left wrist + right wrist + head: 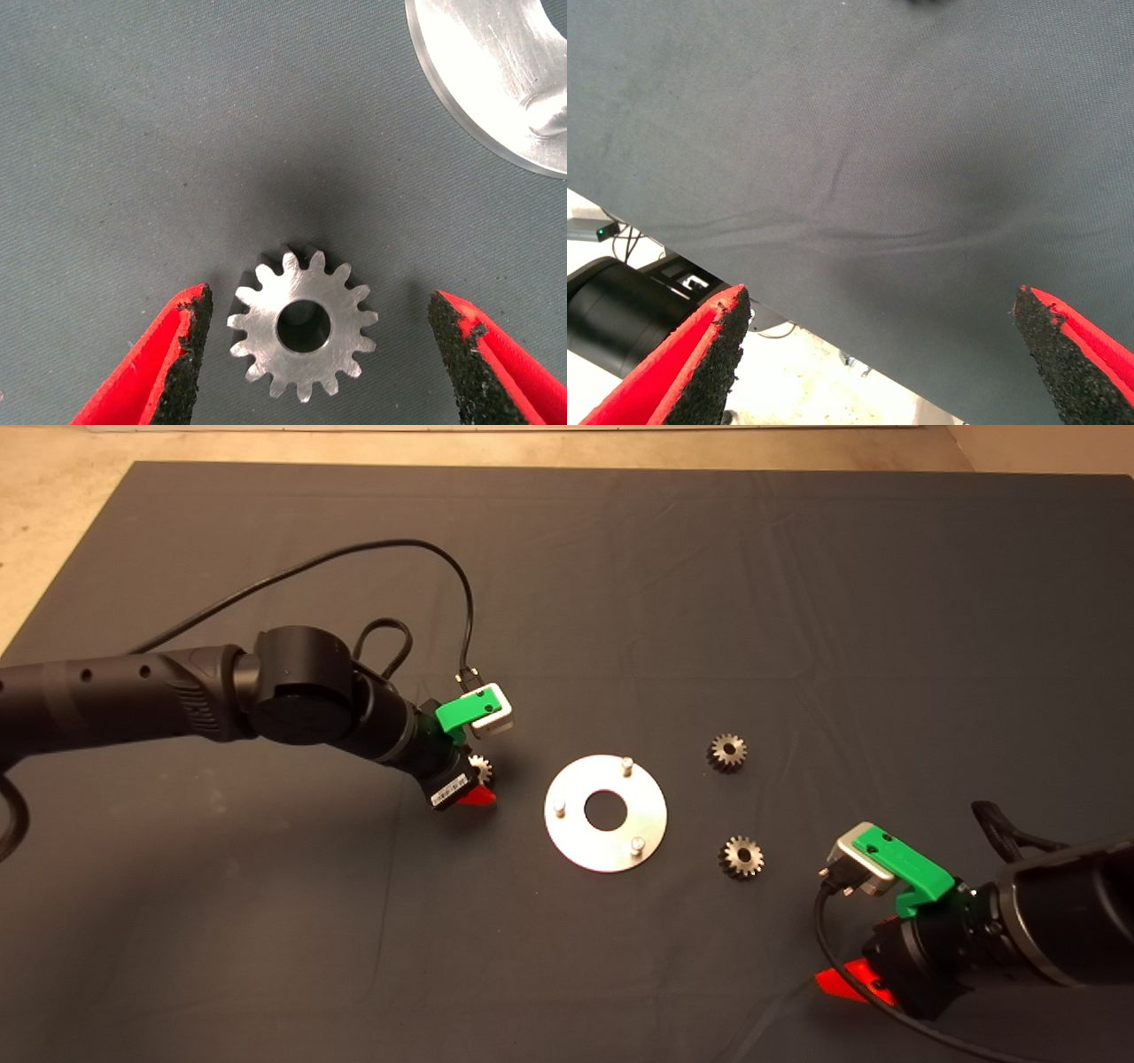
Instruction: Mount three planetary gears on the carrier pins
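Note:
A shiny round disc (576,834) with a central hole lies on the mat mid-picture. Three carrier pins stand on it: one (626,763), one (559,808), one (636,846). All three pins are bare. Two planetary gears lie flat to the right of the disc, one (727,752) and one (741,856). The third gear (480,766) lies on the mat left of the disc, under my left gripper (474,784). In the left wrist view this gear (303,324) lies between the open fingers (177,359), apart from both pads. The disc's edge (483,75) shows nearby.
My right gripper (850,983) waits open at the lower right, over the mat's near edge (833,159). Cables trail behind the left arm (266,691).

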Motion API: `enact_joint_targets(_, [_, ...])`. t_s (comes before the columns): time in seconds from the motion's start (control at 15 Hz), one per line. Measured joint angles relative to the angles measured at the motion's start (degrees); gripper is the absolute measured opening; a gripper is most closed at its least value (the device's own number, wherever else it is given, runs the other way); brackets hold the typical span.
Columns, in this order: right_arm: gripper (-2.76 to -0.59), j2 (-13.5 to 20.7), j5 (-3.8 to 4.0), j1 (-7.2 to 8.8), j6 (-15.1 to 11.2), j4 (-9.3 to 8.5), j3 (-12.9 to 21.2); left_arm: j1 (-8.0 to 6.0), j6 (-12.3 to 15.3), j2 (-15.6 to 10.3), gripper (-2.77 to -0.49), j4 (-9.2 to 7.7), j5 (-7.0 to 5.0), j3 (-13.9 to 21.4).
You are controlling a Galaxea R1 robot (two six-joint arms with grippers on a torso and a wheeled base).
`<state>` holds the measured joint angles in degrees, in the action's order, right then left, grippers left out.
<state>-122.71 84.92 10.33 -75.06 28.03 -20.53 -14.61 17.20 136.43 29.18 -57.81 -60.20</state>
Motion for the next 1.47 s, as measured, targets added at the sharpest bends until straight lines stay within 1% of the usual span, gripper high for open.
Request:
enact_joint_targets(0.07, [-1.15,0.02,-0.11,0.01,0.0,0.0,0.0,0.69,-0.17,-0.05,-1.66,0.17,0.12,0.0])
enact_joint_targets(0.13, [-1.15,0.02,-0.11,0.01,0.0,0.0,0.01,0.99,-0.19,-0.12,-1.71,0.2,0.1,-0.05])
enact_joint_targets(0.27, [-1.15,0.02,-0.3,0.01,0.0,0.0,0.02,0.99,-0.41,-0.51,-1.72,0.2,0.23,-0.05])
enact_joint_targets(0.33, [-1.15,0.0,-0.27,0.01,0.0,0.0,0.0,0.99,-0.41,-0.78,-1.72,0.17,0.26,-0.05])
enact_joint_targets(0.4, [-1.15,0.02,-0.3,0.01,0.0,0.0,0.01,1.0,-0.45,-1.0,-1.79,0.2,0.37,-0.05])
enact_joint_targets(0.47, [-1.15,0.0,-0.3,0.01,0.0,0.0,0.02,0.99,-0.49,-1.26,-1.88,0.17,0.6,-0.05])
enact_joint_targets(0.53, [-1.15,0.0,-0.3,0.01,0.0,0.0,0.02,1.0,-0.56,-1.68,-1.88,0.17,1.41,-0.05])
enact_joint_targets(0.6, [-1.15,0.02,-0.3,0.01,-0.02,0.0,0.02,0.99,-0.56,-2.17,-1.88,0.2,1.98,-0.05])
enact_joint_targets(0.67, [-1.15,0.0,-0.3,0.01,0.0,0.0,0.02,0.99,-0.56,-2.46,-1.89,0.2,1.99,-0.05])
enact_joint_targets(0.73, [-1.15,0.0,-0.3,0.04,-0.02,0.0,0.02,1.0,-0.56,-2.48,-1.99,0.18,2.0,-0.05])
enact_joint_targets(0.8, [-1.15,0.0,-0.33,0.01,-0.02,0.0,0.02,1.08,-0.56,-2.46,-2.01,0.18,2.13,-0.05])
enact_joint_targets(1.07, [-1.15,0.0,-0.31,0.03,-0.02,0.0,0.02,1.11,-0.56,-2.33,-2.01,0.17,2.53,-0.05])
enact_joint_targets(1.27, [-1.15,0.02,-0.3,0.01,-0.01,0.0,0.02,1.12,-0.56,-2.33,-2.01,0.17,3.43,-0.05])
enact_joint_targets(1.4, [-1.15,0.02,-0.3,0.01,-0.02,0.0,0.02,1.13,-0.56,-2.31,-2.01,0.17,3.46,-0.05])
enact_joint_targets(1.47, [-1.15,0.02,-0.3,0.01,-0.02,0.0,0.02,1.14,-0.53,-2.31,-2.01,0.17,3.67,-0.05])
